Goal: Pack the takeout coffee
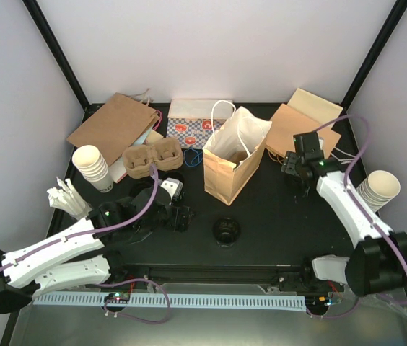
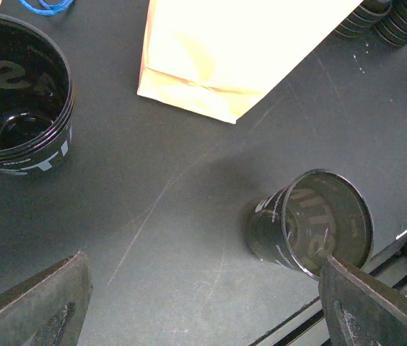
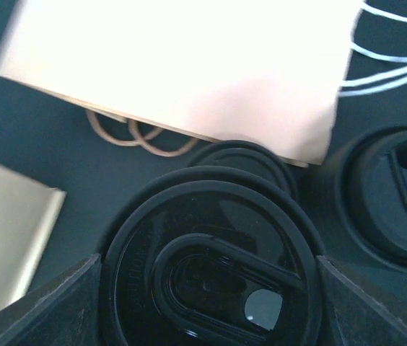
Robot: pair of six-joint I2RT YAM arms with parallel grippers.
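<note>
One lidless black takeout coffee cup (image 1: 226, 231) (image 2: 312, 223) with white lettering stands at the table's front centre. My left gripper (image 1: 180, 216) (image 2: 203, 272) hangs open just left of it, and the cup sits beside its right finger (image 2: 377, 310), outside the gap. A stack of the same black cups (image 2: 16, 86) stands further left. My right gripper (image 1: 299, 171) (image 3: 207, 277) is at the back right, shut on the top black lid (image 3: 207, 267) of a stack, with both fingers against its rim. More lids (image 3: 398, 194) lie beside it. The open paper bag (image 1: 234, 155) stands upright at the centre.
Stacks of cream paper cups stand at the left (image 1: 92, 167) and right (image 1: 380, 189) edges. Brown pulp carriers (image 1: 153, 157), flat brown bags (image 1: 113, 126) (image 1: 304, 122) and a patterned box (image 1: 196, 126) lie along the back. White stirrers (image 1: 66, 196) sit at the left.
</note>
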